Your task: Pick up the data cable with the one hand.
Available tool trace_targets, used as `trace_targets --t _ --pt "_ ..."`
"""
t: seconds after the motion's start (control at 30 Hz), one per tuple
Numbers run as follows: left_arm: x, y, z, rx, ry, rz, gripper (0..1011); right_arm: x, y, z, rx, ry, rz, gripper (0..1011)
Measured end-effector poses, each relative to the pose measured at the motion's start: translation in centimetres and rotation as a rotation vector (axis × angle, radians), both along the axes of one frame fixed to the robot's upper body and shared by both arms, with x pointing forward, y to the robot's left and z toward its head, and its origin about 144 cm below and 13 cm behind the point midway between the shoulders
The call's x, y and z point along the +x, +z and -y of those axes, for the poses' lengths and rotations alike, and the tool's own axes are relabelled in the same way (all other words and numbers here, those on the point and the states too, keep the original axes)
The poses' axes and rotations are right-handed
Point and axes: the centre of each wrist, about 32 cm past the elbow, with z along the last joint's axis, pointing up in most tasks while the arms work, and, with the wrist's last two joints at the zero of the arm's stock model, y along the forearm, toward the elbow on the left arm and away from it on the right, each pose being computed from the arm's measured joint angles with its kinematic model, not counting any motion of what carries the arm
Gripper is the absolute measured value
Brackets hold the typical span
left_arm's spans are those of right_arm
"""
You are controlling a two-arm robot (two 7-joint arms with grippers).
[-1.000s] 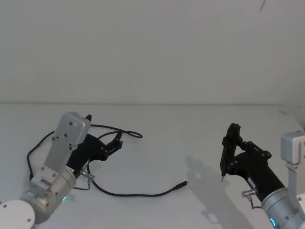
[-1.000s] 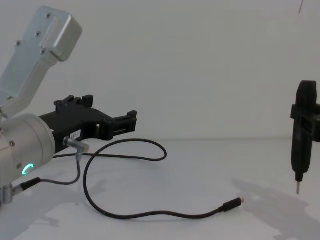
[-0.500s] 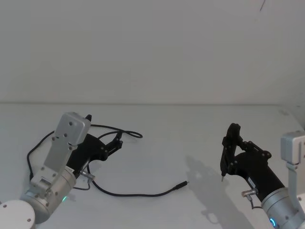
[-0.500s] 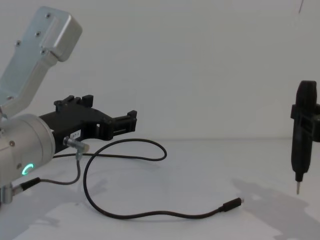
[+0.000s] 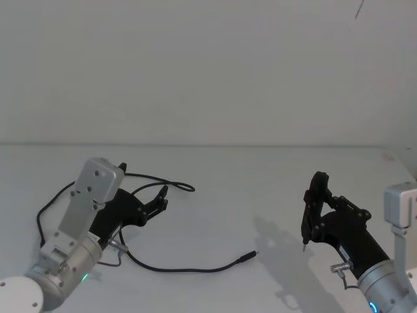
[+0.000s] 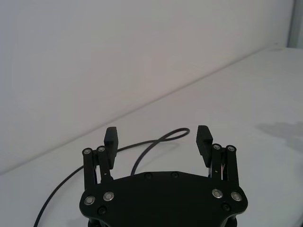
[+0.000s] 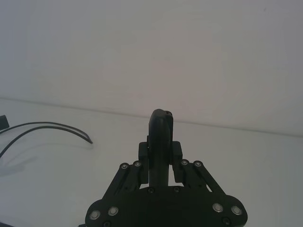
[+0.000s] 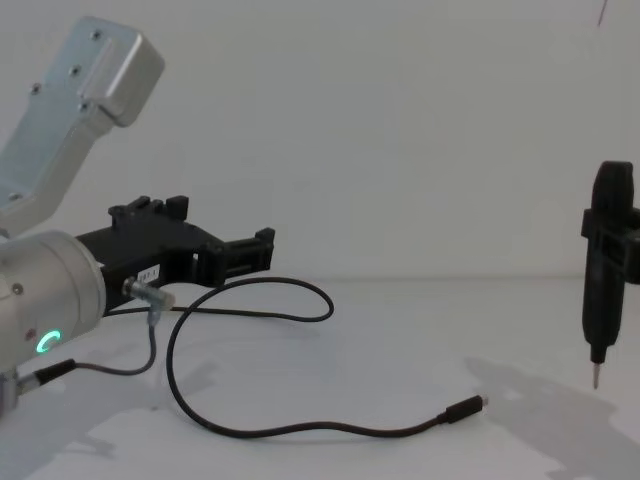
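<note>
The cable [image 5: 189,267] lies flat on the table [image 5: 260,189] and is not picked up yet. It makes big loops on the left side. One long end runs out toward the middle and stops at a small plug [image 5: 248,255]. No part of it looks lifted. The left gripper [image 5: 159,198] is the one at work. It hangs low over the table, close to the far loop, with its two fingers wide apart and nothing between them. In the left wrist view the loop lies on the table a bit past the fingertips, so the gripper is near the cable but not touching it. The right gripper [image 5: 305,241] is parked well off to the right. It points forward with its fingers closed on a black tool. I think the reach is nearly done, but the real work is left: the left gripper must go down over the cord, close on it and lift. A thin cord can slip out, so one finger should land on each side of it.
</note>
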Motion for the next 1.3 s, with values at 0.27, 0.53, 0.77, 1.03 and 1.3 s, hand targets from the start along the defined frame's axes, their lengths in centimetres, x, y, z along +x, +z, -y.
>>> trace_targets --t 0.27,0.53,0.77,1.03,1.3 --pt "-0.3 0.7 -1.2 0.043 -0.068 -0.021 1000 0.0 0.0 0.0 0.000 0.000 0.000 279" --pt "-0.7 1.8 -3.1 0.110 -0.163 -0.045 1001 0.0 0.0 0.0 0.000 0.000 0.000 279" --pt "-0.8 2.8 -4.7 0.182 -0.257 -0.078 1000 0.0 0.0 0.0 0.000 0.000 0.000 279" --pt "0.0 3.5 -5.7 0.244 -0.336 -0.138 1001 0.0 0.0 0.0 0.000 0.000 0.000 279" --pt "1.5 3.6 -5.8 0.263 -0.389 -0.198 1000 0.0 0.0 0.0 0.000 0.000 0.000 279"
